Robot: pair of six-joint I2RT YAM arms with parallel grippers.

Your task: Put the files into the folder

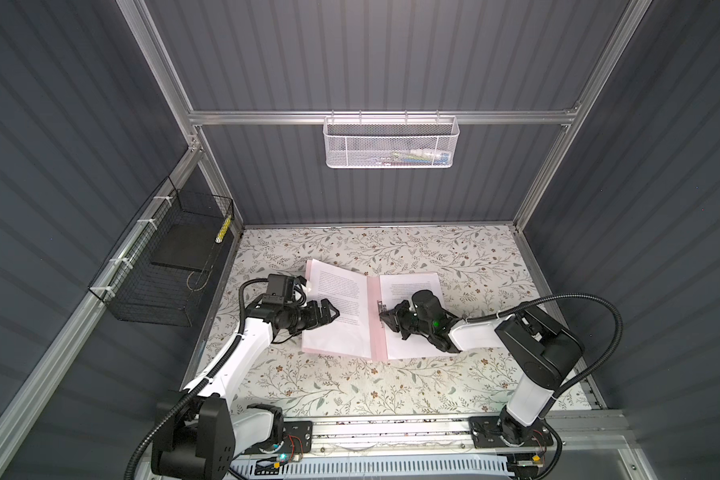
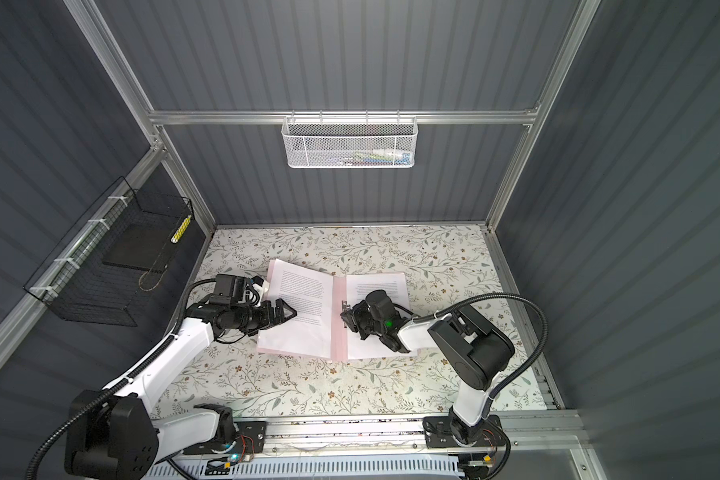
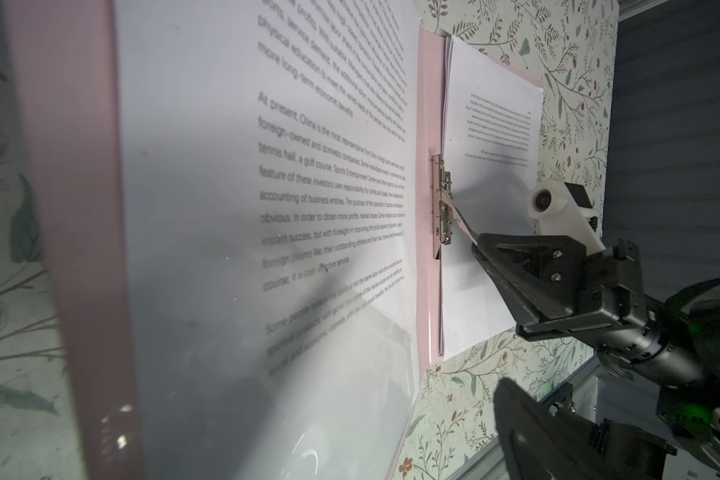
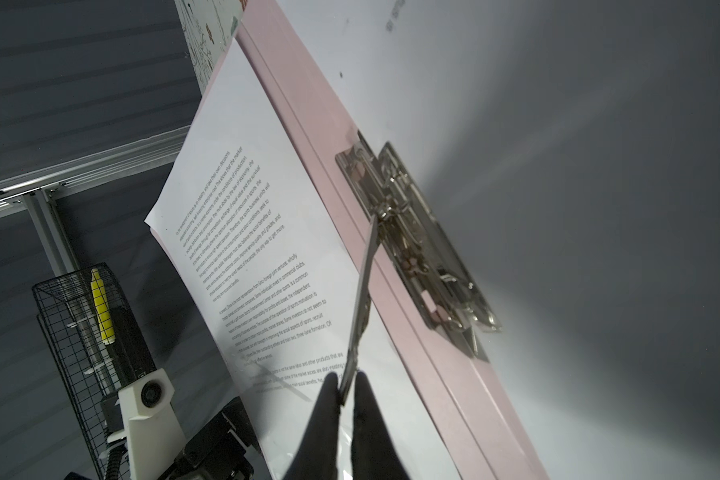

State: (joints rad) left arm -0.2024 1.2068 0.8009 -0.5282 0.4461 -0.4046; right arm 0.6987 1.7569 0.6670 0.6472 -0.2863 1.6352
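Note:
The pale pink folder (image 1: 377, 332) (image 2: 339, 332) lies open on the floral table. A printed sheet (image 1: 337, 291) (image 3: 308, 166) covers its left half. The files (image 1: 408, 286) (image 2: 375, 284) (image 3: 495, 124) are stacked on its right half, beside the spine. My right gripper (image 1: 382, 313) (image 2: 344, 313) (image 4: 347, 386) is shut on the thin metal lever (image 4: 364, 291) (image 3: 460, 220) of the clip (image 4: 416, 249) (image 3: 441, 203) on the spine. My left gripper (image 1: 335, 312) (image 2: 292, 312) stands open over the left-hand sheet, holding nothing. Only one of its fingers (image 3: 524, 428) shows in the left wrist view.
A black wire basket (image 1: 163, 266) (image 4: 84, 332) hangs on the left wall and holds a black slab (image 1: 179, 245) and a yellow item. A white mesh basket (image 1: 391, 143) hangs on the back rail. Floral table surface (image 1: 391, 382) surrounds the folder.

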